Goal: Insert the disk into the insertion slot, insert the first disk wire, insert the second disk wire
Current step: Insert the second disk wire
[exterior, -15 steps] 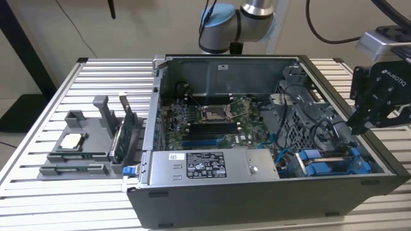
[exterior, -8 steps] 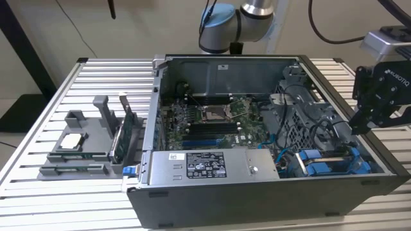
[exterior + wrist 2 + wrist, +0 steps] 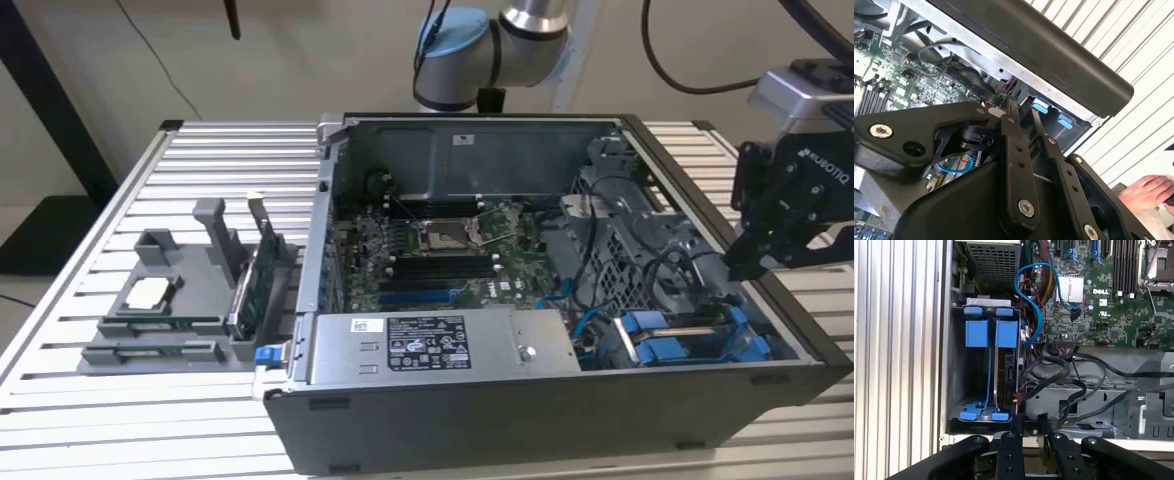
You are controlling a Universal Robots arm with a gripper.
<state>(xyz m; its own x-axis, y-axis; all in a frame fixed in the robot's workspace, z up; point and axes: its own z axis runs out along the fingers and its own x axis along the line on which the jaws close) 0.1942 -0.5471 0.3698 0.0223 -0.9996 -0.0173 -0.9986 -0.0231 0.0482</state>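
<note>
Disk [image 3: 1008, 371] sits in the slot [image 3: 956, 382] at 1 corner of the case [image 3: 561, 412]; step 1 looks done. My claw [image 3: 1029, 420] hangs over the case edge by that slot, a little apart, empty. Wire step, I judge: needs a fine pinch on the black wire [image 3: 1037, 310].

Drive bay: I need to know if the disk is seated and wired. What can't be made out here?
- First wrist view: what may be the disk stands edge-on in the bay; its label and plugs face away.
- Exterior view: the blue rails cover the bay's inside.
- Second wrist view: the claw covers the bay except two blue tabs.
</note>
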